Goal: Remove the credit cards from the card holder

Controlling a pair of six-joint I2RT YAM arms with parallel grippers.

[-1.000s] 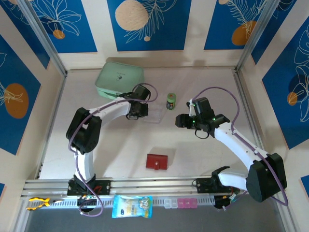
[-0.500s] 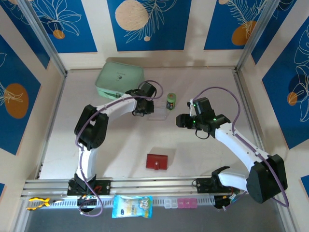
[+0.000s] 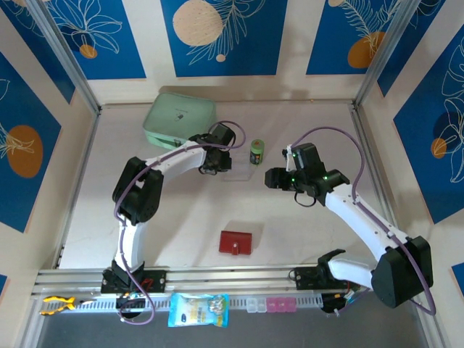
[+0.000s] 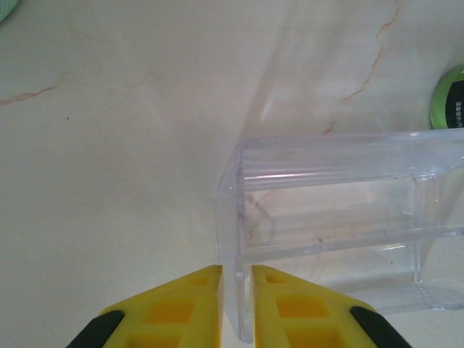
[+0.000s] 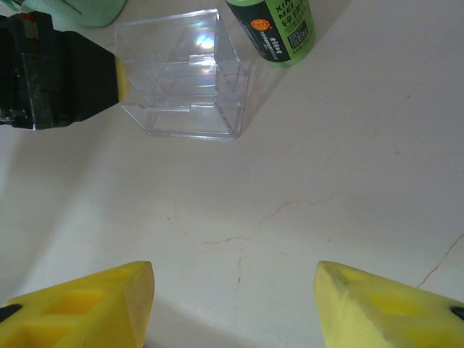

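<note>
The card holder (image 3: 236, 243), a flat dark-red wallet with a small tab, lies shut on the table in front, apart from both arms. The credit cards are hidden. My left gripper (image 3: 228, 167) (image 4: 236, 270) is further back, its yellow fingers (image 4: 181, 304) closed narrowly on one thin wall of an empty clear plastic box (image 4: 333, 217) (image 3: 238, 172) (image 5: 185, 76). My right gripper (image 3: 270, 179) (image 5: 233, 272) hovers open over bare table to the right of that box, with nothing between its fingers.
A small green can (image 3: 257, 152) (image 5: 279, 29) stands just right of the clear box. A mint-green zip case (image 3: 179, 119) lies at the back left. A snack packet (image 3: 198, 309) and small pill boxes (image 3: 272, 304) rest on the front rail.
The left arm swung to the right, carrying the clear box toward the green can, then held still. The right arm barely shifted.
</note>
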